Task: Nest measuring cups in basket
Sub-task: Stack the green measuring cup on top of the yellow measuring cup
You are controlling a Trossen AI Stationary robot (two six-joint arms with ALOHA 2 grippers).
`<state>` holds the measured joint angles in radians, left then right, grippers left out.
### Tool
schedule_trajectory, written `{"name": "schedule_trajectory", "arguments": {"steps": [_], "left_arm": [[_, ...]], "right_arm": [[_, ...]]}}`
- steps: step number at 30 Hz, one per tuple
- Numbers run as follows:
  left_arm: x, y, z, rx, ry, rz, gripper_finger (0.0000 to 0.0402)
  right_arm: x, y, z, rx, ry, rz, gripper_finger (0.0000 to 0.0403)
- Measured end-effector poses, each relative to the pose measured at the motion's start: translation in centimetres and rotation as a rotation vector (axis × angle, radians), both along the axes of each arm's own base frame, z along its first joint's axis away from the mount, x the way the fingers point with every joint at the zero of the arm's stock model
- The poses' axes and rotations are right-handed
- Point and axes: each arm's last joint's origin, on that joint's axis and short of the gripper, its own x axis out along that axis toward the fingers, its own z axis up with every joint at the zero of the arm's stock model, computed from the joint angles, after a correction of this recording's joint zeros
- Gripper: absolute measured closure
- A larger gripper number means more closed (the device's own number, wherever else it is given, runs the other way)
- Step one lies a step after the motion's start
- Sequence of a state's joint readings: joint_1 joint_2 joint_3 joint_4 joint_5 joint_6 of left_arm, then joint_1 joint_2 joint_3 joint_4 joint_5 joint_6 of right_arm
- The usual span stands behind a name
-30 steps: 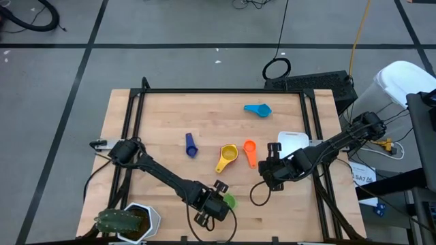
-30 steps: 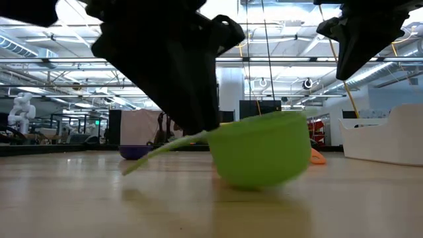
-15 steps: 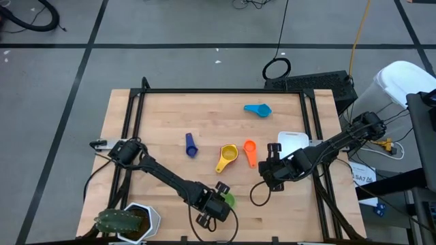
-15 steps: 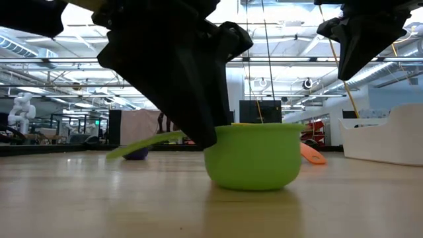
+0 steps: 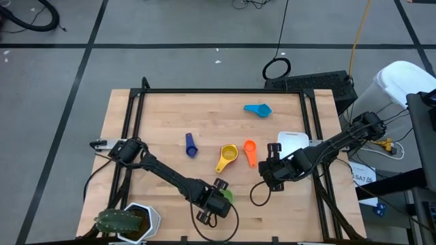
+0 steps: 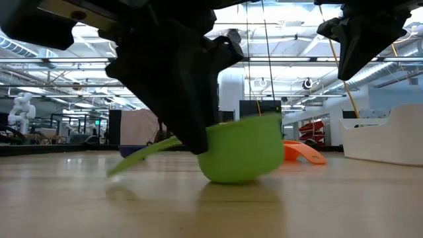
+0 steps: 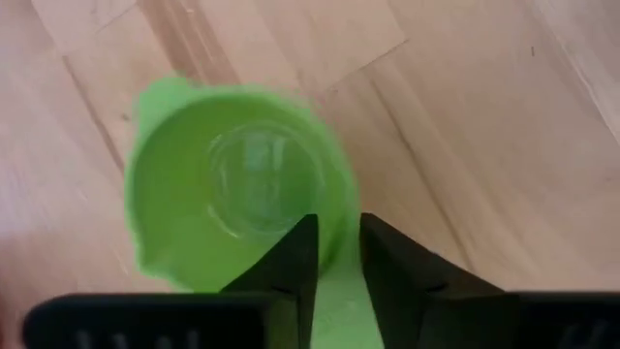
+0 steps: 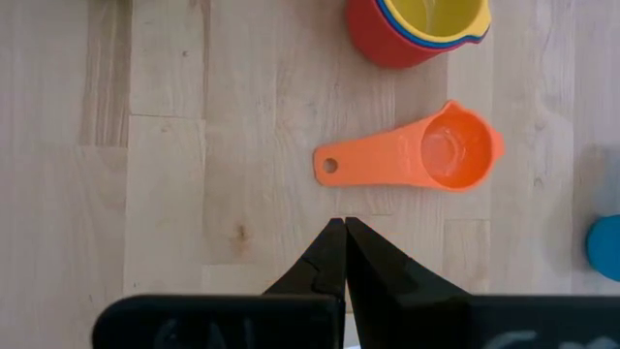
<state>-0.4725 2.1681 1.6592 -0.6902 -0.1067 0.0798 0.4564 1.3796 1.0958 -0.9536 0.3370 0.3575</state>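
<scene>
We are gripping the green cup (image 7: 237,184) by its handle with our left pincer (image 7: 336,254) nearly shut, tilting it off the worktop (image 5: 204,116); next, carrying it to the yellow cup stack.

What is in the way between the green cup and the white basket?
The left gripper pinches the green cup by its handle near the table's front edge. The basket sits by the right edge. Between them hangs the right gripper, shut above the wood; the orange cup lies just off that line. The right gripper could block a straight carry.
</scene>
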Motion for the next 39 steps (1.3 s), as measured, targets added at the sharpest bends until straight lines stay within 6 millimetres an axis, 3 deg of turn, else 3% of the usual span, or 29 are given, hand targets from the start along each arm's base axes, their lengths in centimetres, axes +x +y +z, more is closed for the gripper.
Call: {"name": "schedule_trajectory", "arguments": {"steps": [4,19,25,31,35,39], "left_arm": [[0.0,0.1,0.0,0.001,0.004,0.015,0.0384],[0.6,2.2,0.7,0.024,0.014,0.250,0.0390],[1.1,2.6,3.6,0.082,-0.011,0.323,0.0391],[1.7,2.9,8.1,0.154,-0.101,0.370,0.0391],[2.1,4.9,9.8,0.258,-0.148,0.448,0.0391],[2.9,7.7,10.1,0.257,-0.145,0.547,0.0391]], "right_arm": [[0.0,0.0,0.0,0.000,0.000,0.001,0.0403],[0.0,0.0,0.0,-0.001,0.001,0.002,0.0403],[0.0,0.0,0.0,-0.001,0.001,0.002,0.0403],[0.0,0.0,0.0,-0.002,0.001,0.002,0.0403],[0.0,0.0,0.0,0.001,0.000,-0.003,0.0403],[-0.1,0.1,0.0,0.008,-0.002,-0.013,0.0403]]}}
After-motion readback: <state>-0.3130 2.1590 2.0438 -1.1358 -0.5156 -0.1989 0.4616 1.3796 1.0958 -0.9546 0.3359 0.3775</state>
